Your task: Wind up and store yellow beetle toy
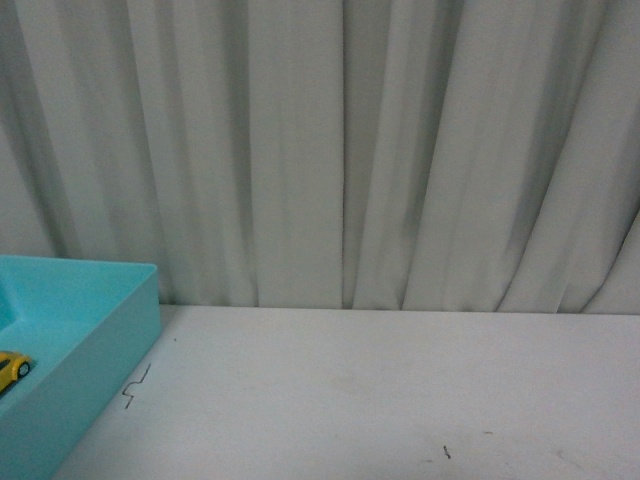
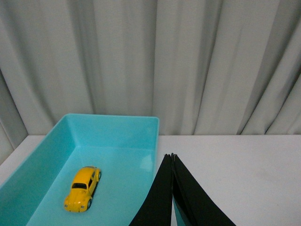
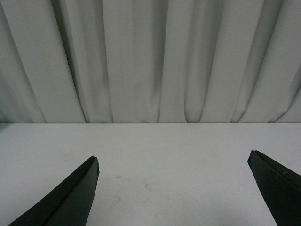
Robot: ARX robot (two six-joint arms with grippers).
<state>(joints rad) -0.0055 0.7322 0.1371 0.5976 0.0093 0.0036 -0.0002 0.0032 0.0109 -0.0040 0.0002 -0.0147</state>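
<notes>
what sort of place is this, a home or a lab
Probably a staged robot test bench, not a home: a white table, a plain pale curtain as backdrop, and a turquoise bin holding the yellow beetle toy.

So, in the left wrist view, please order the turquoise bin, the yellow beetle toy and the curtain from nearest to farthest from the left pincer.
1. The turquoise bin: its side wall runs right beside the shut left pincer.
2. The yellow beetle toy: on the bin floor, beyond that wall.
3. The curtain: behind the far edge of the table.
</notes>
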